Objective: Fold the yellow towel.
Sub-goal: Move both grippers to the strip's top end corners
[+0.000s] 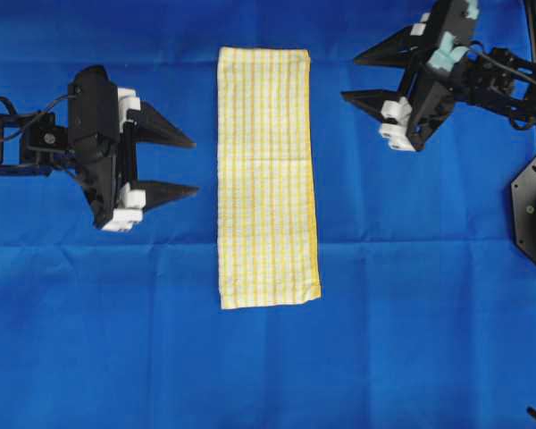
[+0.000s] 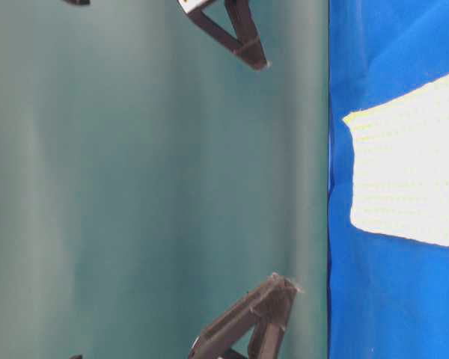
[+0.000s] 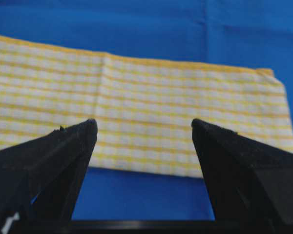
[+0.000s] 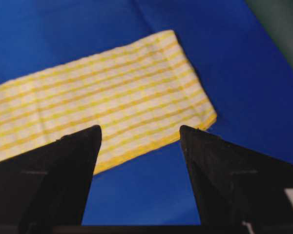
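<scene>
- Plainly, the towel lies flat on the blue cloth at the middle of the overhead view as a long narrow strip running from 12 to 6 o'clock, with its solid yellow hem down the 3 o'clock edge.
- The left gripper sits at 9 o'clock of the towel, jaws spread wide and holding nothing, near but clear of the edge.
- The right gripper sits at about 2 o'clock of the towel, also wide open and empty, and tilted, so its jaws do not meet the hem squarely.
- Risk: the strip looks to be more than one layer, so a shallow pinch could lift only the top layer and open it up.
- Risk: a pinch driven too low could catch the blue cloth with the towel and drag both.
- Risk: the grippers stand at unequal heights along the strip, so uneven lifts would skew the fold and leave corners mismatched.
- Risk: the thin fabric could slip from a light grip or bunch up mid-fold.
</scene>
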Controlling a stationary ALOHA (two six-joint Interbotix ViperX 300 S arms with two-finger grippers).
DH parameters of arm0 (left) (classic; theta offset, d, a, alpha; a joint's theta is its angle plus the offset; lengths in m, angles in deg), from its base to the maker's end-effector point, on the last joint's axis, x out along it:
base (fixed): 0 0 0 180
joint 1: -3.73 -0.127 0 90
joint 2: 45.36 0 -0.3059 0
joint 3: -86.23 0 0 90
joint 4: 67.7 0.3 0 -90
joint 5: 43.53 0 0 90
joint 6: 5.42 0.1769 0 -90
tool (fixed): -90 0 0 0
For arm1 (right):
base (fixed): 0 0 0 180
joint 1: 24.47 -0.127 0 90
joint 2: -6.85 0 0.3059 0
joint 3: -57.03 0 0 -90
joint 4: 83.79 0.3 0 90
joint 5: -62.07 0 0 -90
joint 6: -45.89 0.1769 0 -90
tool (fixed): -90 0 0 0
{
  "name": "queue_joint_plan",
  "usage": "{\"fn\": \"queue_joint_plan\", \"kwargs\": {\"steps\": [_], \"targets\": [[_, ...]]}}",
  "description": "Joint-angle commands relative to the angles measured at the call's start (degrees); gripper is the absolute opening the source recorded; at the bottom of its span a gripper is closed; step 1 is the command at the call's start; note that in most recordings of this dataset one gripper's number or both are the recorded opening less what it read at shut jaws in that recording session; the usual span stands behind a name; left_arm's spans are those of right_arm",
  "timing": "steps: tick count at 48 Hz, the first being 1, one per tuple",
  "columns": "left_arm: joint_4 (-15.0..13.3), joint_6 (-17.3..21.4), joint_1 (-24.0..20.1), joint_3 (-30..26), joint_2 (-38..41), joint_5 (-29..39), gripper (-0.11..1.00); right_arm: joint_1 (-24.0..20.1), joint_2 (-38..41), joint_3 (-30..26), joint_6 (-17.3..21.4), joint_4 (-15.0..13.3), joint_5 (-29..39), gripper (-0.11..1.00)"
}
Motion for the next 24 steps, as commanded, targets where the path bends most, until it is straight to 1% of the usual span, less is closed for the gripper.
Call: {"fn": "queue_joint_plan", "kwargs": {"steps": [1,7,15,20,24], "targets": [[0.3,0.4,-3.0,-1.7,0.6,-1.2,0.73,1.4,2.3,-2.7,-0.2,-0.1,-0.6,0.67],[0.4,3.4,-8.3,-3.7,4.2,-2.8,0.76,4.0,7.2,-5.8,-0.1,-0.1,-0.6,0.67],[0.4,7.4,-13.0,-7.3,10.1,-4.4,0.76,6.3,14.3,-9.4,0.1,0.1,-0.8,0.69],[0.4,8.5,-15.4,-9.4,14.2,-5.3,0.77,7.0,17.9,-10.9,0.1,0.4,-1.4,0.73],[0.4,8.5,-17.2,-11.1,17.9,-6.2,0.78,7.3,20.6,-11.8,0.1,1.1,-2.5,0.75]]}}
